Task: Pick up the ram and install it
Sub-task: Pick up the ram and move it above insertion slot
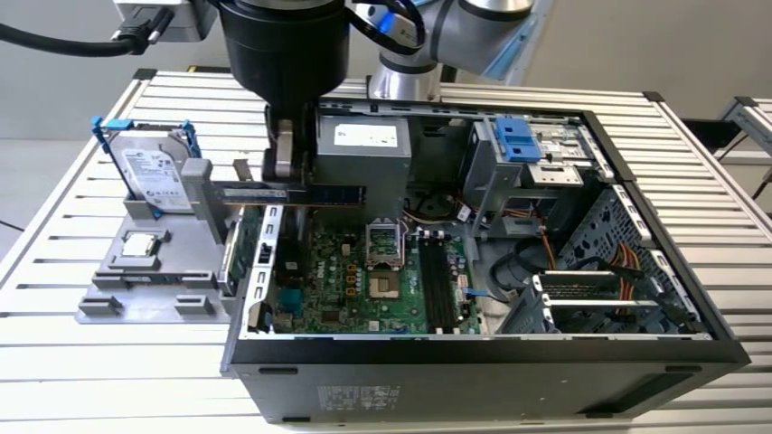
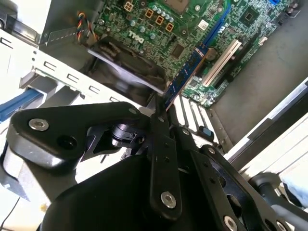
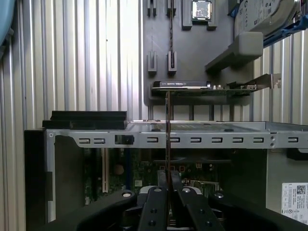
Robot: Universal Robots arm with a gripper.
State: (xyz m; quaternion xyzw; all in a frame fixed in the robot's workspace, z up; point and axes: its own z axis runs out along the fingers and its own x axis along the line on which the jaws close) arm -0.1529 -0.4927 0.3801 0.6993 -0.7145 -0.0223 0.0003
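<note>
One slatted desk (image 1: 72, 362) is carrying an open computer case (image 1: 483, 371). In the exterior view, a grey holder (image 1: 103, 307) with a hard drive (image 1: 157, 172) is sitting at the case's nine o'clock. The claw (image 1: 282, 179) is hovering over the case's nine-o'clock wall, pinching the ram (image 1: 332, 193), which is hanging level above that wall, clear of the motherboard (image 1: 350, 280).

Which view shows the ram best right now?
The exterior view: the ram shows full length, side-on, clamped in the gripper. The second wrist view foreshortens it; the first wrist view sees it edge-on.
</note>
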